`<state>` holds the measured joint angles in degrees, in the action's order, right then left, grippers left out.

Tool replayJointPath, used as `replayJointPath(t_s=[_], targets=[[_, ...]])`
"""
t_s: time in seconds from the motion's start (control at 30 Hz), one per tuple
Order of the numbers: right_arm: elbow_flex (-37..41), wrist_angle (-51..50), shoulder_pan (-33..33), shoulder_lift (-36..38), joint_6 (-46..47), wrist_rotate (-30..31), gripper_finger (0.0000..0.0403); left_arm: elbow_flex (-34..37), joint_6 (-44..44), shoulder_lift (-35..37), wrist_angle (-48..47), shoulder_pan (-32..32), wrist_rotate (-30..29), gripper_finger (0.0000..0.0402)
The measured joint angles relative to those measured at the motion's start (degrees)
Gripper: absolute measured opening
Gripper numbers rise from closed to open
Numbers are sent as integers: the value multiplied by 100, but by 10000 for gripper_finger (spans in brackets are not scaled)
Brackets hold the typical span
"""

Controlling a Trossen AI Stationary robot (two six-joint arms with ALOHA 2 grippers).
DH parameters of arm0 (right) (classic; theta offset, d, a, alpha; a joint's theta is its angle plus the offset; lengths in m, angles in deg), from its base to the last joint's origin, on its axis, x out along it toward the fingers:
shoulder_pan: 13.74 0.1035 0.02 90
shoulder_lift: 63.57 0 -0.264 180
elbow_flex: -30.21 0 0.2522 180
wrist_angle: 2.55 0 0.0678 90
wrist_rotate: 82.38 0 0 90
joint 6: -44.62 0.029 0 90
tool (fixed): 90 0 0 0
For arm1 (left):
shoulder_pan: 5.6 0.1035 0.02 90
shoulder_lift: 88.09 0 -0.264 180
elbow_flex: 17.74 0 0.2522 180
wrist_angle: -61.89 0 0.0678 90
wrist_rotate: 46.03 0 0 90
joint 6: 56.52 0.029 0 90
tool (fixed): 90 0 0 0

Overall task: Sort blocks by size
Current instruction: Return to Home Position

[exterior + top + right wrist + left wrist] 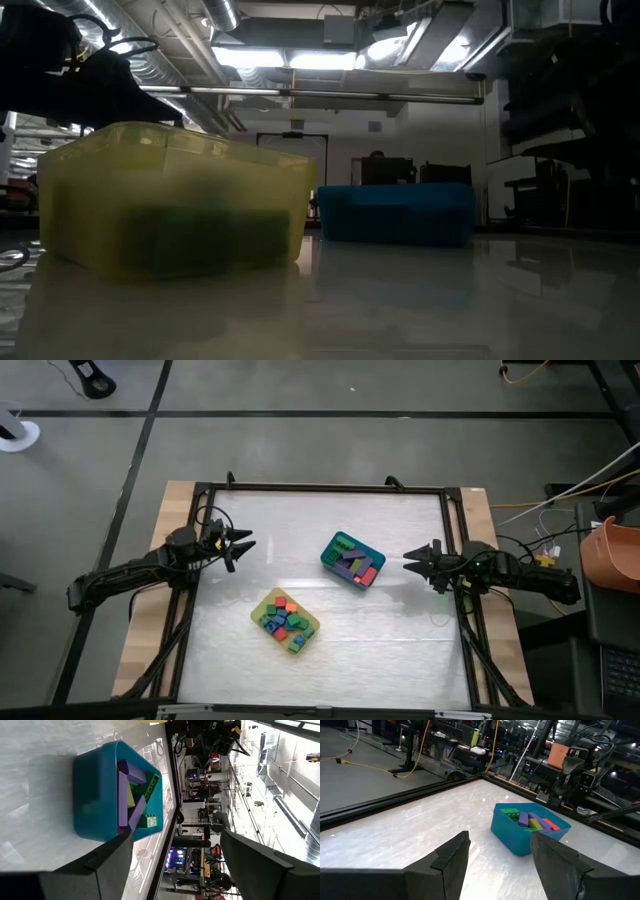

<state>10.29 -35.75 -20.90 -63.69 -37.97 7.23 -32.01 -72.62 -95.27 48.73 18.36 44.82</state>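
The blocks lie in two trays on the white table. Longer bars, green, purple, red and yellow (353, 557), fill the teal-blue tray (330, 560) at the middle; the same bars (530, 820) show in the left wrist view. Short cubes (282, 620) sit in the yellow tray (310, 622) nearer the front. My left gripper (244, 544) hovers open at the table's left edge, pointing toward the teal tray. My right gripper (411, 557) hovers open at the right edge, facing the same tray (95, 795). Neither holds anything.
A black frame (320, 488) borders the table on all sides. An orange bin (615, 550) stands off the table to the right. Bare white tabletop (400, 650) lies at the near right and along the far side.
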Motion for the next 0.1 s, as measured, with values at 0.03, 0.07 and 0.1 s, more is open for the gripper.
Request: replayJointPath(t_s=[0.03, 0.07, 0.1], targets=[[0, 0, 0, -2, 0, 2, 296, 0, 0, 0, 0, 1, 1, 200], [0, 0, 0, 0, 0, 0, 296, 0, 0, 0, 0, 0, 2, 200], [0, 0, 0, -1, 0, 0, 296, 0, 0, 0, 0, 1, 2, 200]])
